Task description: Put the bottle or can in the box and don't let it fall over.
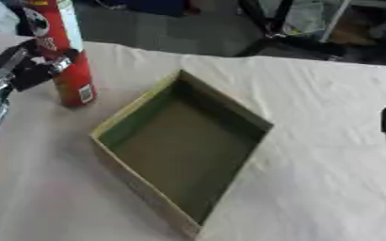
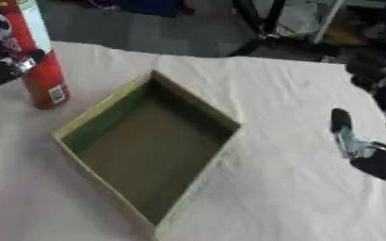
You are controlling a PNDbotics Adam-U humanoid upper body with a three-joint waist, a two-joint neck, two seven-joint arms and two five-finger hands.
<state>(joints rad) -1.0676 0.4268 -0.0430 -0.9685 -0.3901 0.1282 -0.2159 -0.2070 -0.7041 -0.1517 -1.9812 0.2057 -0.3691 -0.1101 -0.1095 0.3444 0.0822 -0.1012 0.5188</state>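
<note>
A tall red can (image 1: 71, 70) with a white label stands upright at the table's far left, its base at or just above the cloth. My left hand (image 1: 33, 65) comes in from the left edge, and its fingers are open round the can's middle. Just right of the can lies an open, shallow cardboard box (image 1: 229, 107), set askew, with a dark olive inside and nothing in it. My right hand (image 2: 344, 134) is at the right edge, well away from the box, with a finger straight and pointing up.
A beige cloth (image 1: 320, 179) covers the table. The table's far edge (image 1: 229, 55) runs across the top, with dark floor beyond it. Black stand legs (image 2: 258, 28) and clutter are back there.
</note>
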